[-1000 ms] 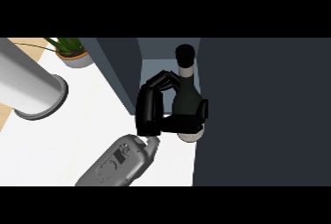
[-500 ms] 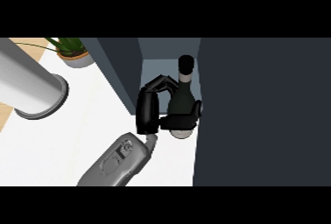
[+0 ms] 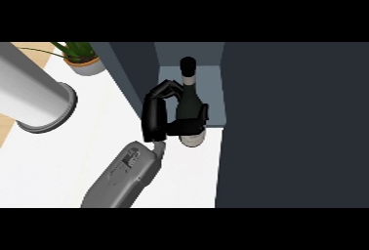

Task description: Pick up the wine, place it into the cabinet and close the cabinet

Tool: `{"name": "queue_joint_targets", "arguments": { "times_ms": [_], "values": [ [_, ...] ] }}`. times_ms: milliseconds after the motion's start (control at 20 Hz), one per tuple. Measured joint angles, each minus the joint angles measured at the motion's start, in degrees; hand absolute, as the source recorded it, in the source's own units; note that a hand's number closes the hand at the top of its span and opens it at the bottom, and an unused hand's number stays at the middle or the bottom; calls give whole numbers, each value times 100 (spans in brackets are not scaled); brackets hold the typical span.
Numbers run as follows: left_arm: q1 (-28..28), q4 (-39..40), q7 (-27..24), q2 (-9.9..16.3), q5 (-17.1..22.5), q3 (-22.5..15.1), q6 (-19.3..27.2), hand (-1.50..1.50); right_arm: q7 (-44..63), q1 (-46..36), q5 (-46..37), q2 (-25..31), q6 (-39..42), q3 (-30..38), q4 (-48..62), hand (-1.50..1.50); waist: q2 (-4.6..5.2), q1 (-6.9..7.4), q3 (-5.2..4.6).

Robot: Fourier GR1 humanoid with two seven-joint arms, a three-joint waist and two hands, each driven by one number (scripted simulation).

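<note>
Wine bottle (image 3: 190,100) is seen at about 12 o'clock of centre, upright with its base at the cabinet's front edge and its neck pointing up. Going left to right: a grey cylinder (image 3: 32,100) is seen at 9 o'clock on the white counter (image 3: 79,156), a potted plant (image 3: 83,61) at 11 o'clock. One grey forearm (image 3: 122,178) comes in from 7 o'clock; which arm cannot be told. Its black hand (image 3: 160,114) is curled round the bottle, fingers wrapped around its body. The dark cabinet (image 3: 288,122) fills the 3 o'clock side.
</note>
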State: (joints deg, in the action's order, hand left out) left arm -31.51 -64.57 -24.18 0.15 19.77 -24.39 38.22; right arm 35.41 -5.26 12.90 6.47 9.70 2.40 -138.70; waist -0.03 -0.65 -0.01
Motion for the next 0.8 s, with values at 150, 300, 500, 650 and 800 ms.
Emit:
{"name": "queue_joint_targets", "arguments": {
  "times_ms": [150, 300, 500, 650, 800],
  "values": [
    [-128, 255, -66, -7, 82, 170, -107, 150, -92, 153, -6, -73, 36, -125, -12, -150, 0, -17, 1],
    [-296, 509, -72, -10, 182, 279, -200, 150, -96, 151, -11, -90, 14, -136, -3, -150, 2, -18, 0],
    [-714, 987, -8, -13, 302, 596, -482, 150, -76, 67, 11, -42, 19, -9, 14, -150, 7, -30, 0],
    [-897, 1325, -75, -13, 414, 714, -575, 150, -98, 116, 5, -100, 6, -112, 15, -150, 9, -39, 0],
    [-1181, 1751, -107, 6, 441, 839, -628, 150, -129, 171, 35, -34, 89, 31, 13, -150, 13, -69, 1]
  ]
}}
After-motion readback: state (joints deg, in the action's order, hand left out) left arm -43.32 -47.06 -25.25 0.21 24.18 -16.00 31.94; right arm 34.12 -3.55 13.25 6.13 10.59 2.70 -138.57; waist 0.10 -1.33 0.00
